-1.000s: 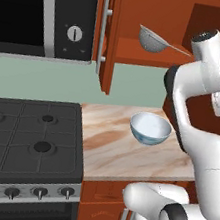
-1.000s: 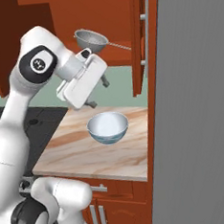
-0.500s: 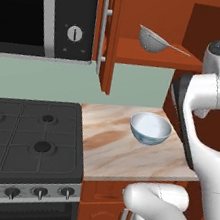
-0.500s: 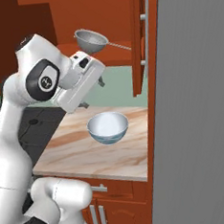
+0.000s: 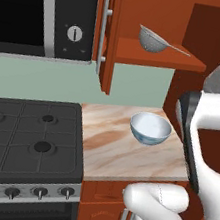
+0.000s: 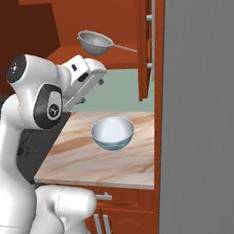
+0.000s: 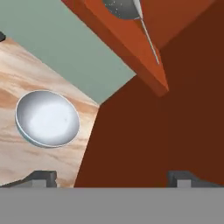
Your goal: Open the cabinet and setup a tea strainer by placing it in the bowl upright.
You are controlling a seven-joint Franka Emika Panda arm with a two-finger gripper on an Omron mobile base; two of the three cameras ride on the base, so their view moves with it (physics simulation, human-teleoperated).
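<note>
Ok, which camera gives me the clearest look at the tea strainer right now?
The left base view: the tea strainer sits whole on the cabinet shelf, basket and handle. The right base view also shows it whole. The hand view crops its basket at the top edge.

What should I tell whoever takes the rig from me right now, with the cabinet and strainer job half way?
Gripper: open, holding nothing, up beside the cabinet, aimed across the counter corner and the shelf edge.
Tall reddish-brown wooden cabinet: doors open.
Small grey metal mesh tea strainer: on the cabinet shelf, basket upright, thin handle pointing right along the shelf.
Small round bowl, white inside and pale blue-grey outside: upright on the marbled counter below the shelf, nothing in it.
Done: cabinet opened.
Left: reach to the shelf, grip the strainer, carry it down, set it upright in the bowl.
</note>
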